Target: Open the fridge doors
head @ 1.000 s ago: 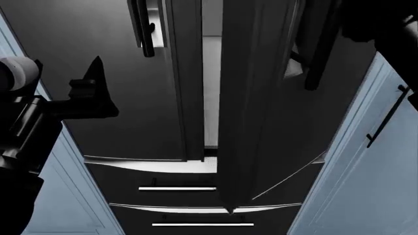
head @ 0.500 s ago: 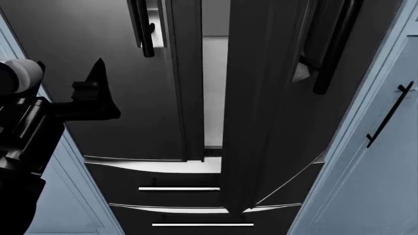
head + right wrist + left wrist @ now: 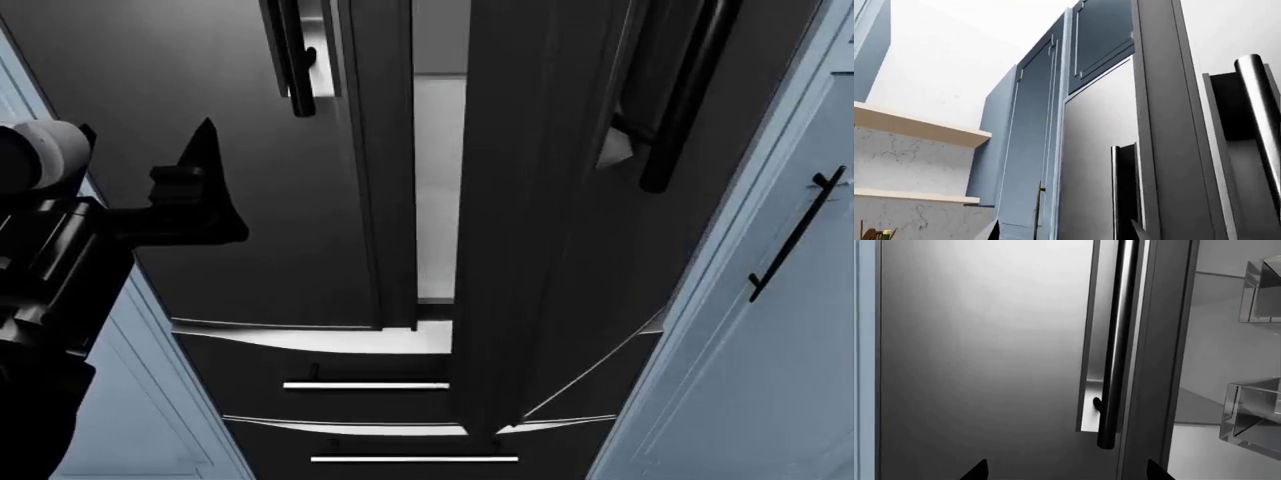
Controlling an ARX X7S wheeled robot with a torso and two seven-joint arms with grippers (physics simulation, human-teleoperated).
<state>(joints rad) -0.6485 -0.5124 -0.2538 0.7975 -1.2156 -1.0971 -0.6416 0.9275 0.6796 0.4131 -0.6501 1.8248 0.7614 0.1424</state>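
Fridge doors [image 3: 534,200] ajar; 2 clear shelf bins [image 3: 1254,415] look empty.

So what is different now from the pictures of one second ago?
The right fridge door has swung further open, widening the gap to the white interior, and the right arm has left the head view's upper right corner. Nearly all of this came in the first half second. The left fridge door, left claw and drawers stayed put.
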